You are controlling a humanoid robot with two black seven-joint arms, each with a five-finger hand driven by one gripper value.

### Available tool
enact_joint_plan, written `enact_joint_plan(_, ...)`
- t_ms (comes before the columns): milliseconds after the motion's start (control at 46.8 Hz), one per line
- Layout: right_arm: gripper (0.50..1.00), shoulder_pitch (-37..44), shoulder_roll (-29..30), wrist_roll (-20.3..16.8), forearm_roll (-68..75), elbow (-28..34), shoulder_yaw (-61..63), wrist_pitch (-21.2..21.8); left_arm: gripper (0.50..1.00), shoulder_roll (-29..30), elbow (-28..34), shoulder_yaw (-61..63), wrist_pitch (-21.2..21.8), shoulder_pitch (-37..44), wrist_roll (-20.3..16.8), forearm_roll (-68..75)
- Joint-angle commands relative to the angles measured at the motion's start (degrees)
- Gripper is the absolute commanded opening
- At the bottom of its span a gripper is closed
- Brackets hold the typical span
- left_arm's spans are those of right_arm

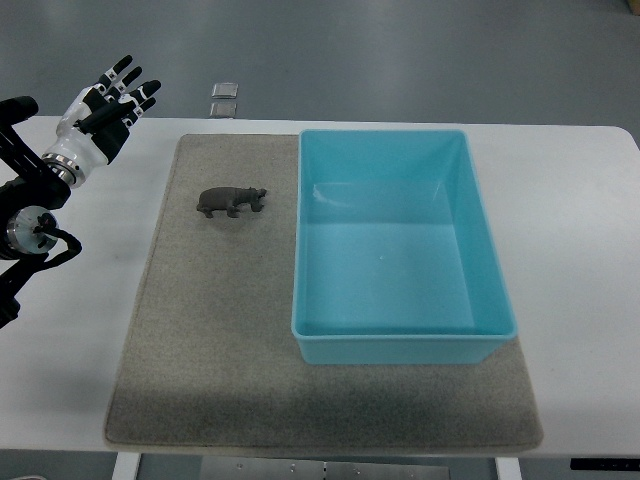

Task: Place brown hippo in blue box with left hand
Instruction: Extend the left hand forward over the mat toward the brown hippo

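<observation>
A small brown hippo [232,201] stands on the grey mat [200,330], just left of the blue box [400,345]. The box is open-topped and holds nothing. My left hand [112,98] is at the far upper left, over the white table, well left of and beyond the hippo. Its fingers are spread and hold nothing. The right arm does not show.
The mat lies on a white table [580,250]. The box sits on the mat's right half. Two small grey squares [224,98] lie on the floor beyond the table's far edge.
</observation>
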Motion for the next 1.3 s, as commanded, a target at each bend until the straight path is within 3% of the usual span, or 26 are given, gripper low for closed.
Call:
enact_joint_plan(0, 0.936, 0.0, 0.0, 0.0, 0.0, 0.0, 0.1, 0.0, 0.999, 0.0, 0.0, -0.1, 0.0, 0.0, 0.0, 0.0)
enact_joint_plan(1004, 0.936, 0.0, 0.0, 0.0, 0.0, 0.0, 0.0, 0.0, 0.996, 0.7, 0.4, 0.8, -0.3, -1.6, -0.3, 1.1)
enact_joint_plan(1282, 0.936, -0.1, 0.0, 0.0, 0.0, -0.1, 0.1, 0.0, 0.994, 0.8, 0.4, 0.8, -4.9, -1.7, -0.3, 17.2)
